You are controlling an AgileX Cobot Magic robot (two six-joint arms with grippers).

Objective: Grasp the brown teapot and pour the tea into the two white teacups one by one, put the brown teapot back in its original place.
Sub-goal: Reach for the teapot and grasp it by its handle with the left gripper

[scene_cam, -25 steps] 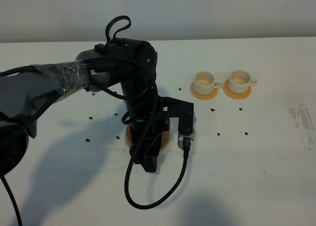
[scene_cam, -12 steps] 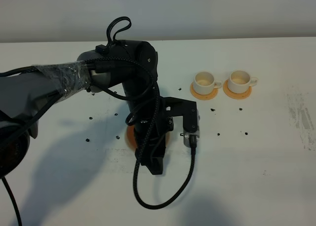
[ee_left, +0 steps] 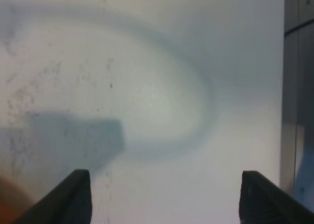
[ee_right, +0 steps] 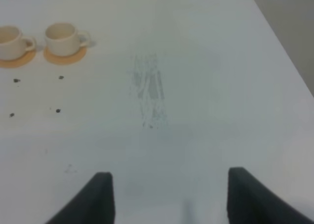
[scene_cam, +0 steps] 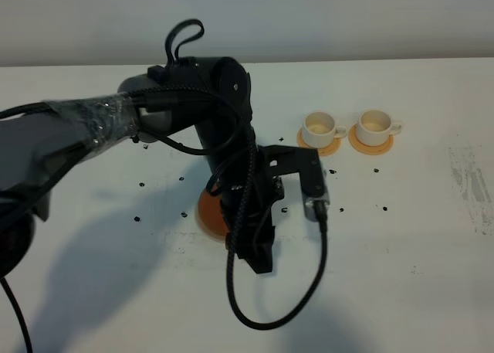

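Two white teacups (scene_cam: pixel 321 127) show cream insides; left tool (ee_left: pixel 167 187) and right tool (ee_right: pixel 171 185) stand wide.

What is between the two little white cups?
Nothing stands there: only a thin strip of bare table between the left cup and the right cup, with the left cup's handle poking into it. The high camera shows it.

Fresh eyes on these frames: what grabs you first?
The big black left arm reaches over the middle of the table, partly hiding a round brown teapot. Right of it, farther back, two white teacups sit on small orange coasters. The left claw is open over bare table.
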